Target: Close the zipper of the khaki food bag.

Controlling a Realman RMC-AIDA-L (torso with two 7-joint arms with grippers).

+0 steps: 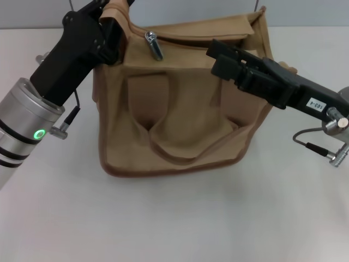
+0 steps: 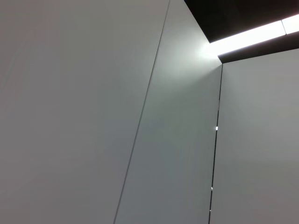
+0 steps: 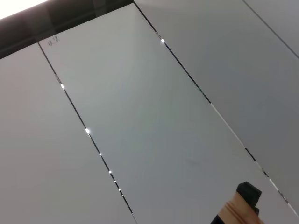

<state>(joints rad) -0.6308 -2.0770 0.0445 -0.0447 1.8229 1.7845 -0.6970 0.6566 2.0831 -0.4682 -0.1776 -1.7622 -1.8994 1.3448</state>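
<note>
The khaki food bag [image 1: 180, 120] stands in the middle of the white table, its looped handle hanging on the front. The zipper's silver pull tab [image 1: 154, 45] sticks up near the left end of the top panel. My left gripper [image 1: 113, 24] is at the bag's top left corner, shut on a fold of its fabric. My right gripper [image 1: 214, 57] reaches in from the right, over the bag's top front edge, well to the right of the pull tab. In the right wrist view a tan piece with a black tip [image 3: 240, 207] shows at the edge.
The white table [image 1: 174, 218] surrounds the bag. Cables and connectors hang by both wrists, by the left wrist [image 1: 68, 123] and by the right wrist [image 1: 322, 147]. The left wrist view shows only a grey wall and a light strip [image 2: 252, 35].
</note>
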